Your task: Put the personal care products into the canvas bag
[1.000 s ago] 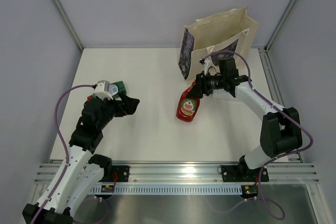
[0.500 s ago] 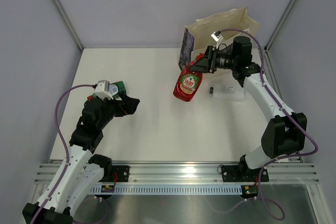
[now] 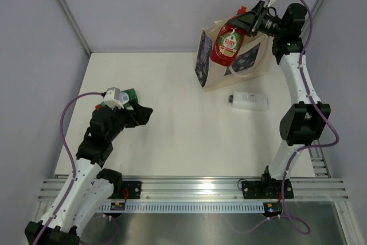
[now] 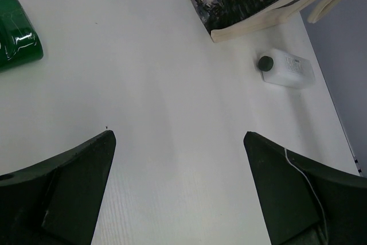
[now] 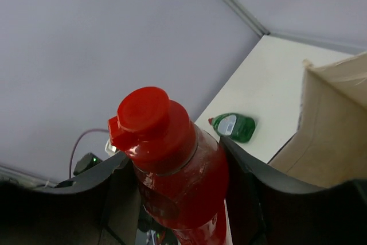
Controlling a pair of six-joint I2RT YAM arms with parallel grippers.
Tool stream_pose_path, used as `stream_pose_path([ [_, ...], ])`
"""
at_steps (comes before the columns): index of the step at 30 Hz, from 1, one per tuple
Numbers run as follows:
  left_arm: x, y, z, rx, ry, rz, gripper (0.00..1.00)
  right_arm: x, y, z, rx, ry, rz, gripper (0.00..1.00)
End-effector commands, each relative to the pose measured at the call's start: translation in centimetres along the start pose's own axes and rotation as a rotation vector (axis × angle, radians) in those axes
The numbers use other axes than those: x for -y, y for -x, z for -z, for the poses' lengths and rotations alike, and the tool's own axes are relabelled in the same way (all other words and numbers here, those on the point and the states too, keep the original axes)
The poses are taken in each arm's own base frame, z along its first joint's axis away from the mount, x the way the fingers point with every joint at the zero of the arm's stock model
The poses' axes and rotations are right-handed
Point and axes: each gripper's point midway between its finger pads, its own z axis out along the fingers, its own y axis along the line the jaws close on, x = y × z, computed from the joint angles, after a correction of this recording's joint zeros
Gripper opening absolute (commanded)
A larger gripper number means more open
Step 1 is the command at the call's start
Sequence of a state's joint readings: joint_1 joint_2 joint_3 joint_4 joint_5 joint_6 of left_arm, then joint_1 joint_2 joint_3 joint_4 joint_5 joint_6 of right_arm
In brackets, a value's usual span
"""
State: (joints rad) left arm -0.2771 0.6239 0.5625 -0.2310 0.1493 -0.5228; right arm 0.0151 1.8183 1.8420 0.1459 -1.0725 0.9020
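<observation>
Holding the red bottle [image 3: 227, 42] at its shoulder, the right gripper [image 3: 248, 20] is clamped on it. The cap faces the wrist and the body hangs down-left, toward 7 o'clock. The bottle is raised over the canvas bag [image 3: 261, 64], which stands at 1 o'clock on the table [image 3: 160, 142].

- **Release:** whether the bottle sits squarely over the mouth cannot be told. If dropped off-centre, the tilted body could strike the soft rim and fold or topple the unsupported bag.
- **Grip:** the hold is high on a heavy body, so a slip or swing is possible.

A clear bottle [image 3: 248, 101] lies at the bag's 6 o'clock. The left gripper [image 3: 143, 113], fingers wide apart and empty, waits at 9 o'clock, just beside the green bottle [image 3: 131, 93].
</observation>
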Motion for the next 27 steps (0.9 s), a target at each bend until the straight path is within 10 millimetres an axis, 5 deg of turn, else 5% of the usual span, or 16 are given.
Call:
stream_pose_path([
  [1, 0.6, 1.5, -0.2, 0.055, -0.023, -0.003, 0.99, -2.0, 6.3, 1.2, 0.16, 0.021, 0.044, 0.0],
  [5, 0.7, 1.6, -0.4, 0.043, -0.022, 0.0, 0.99, -0.7, 10.0, 1.8, 0.262, -0.001, 0.065, 0.0],
  [16, 1.2, 2.2, -1.0, 0.008, -0.012, 0.024, 0.99, 4.9, 13.9, 0.6, 0.404, -0.011, -0.039, 0.0],
  [23, 1.3, 2.0, -0.8, 0.006, -0.009, 0.064, 0.99, 2.4, 16.2, 1.4, 0.469, 0.05, -0.028, 0.0],
  [27, 1.3, 1.8, -0.9, 0.0, -0.008, 0.074, 0.99, 3.5, 16.7, 1.6, 0.496, 0.03, -0.049, 0.0],
])
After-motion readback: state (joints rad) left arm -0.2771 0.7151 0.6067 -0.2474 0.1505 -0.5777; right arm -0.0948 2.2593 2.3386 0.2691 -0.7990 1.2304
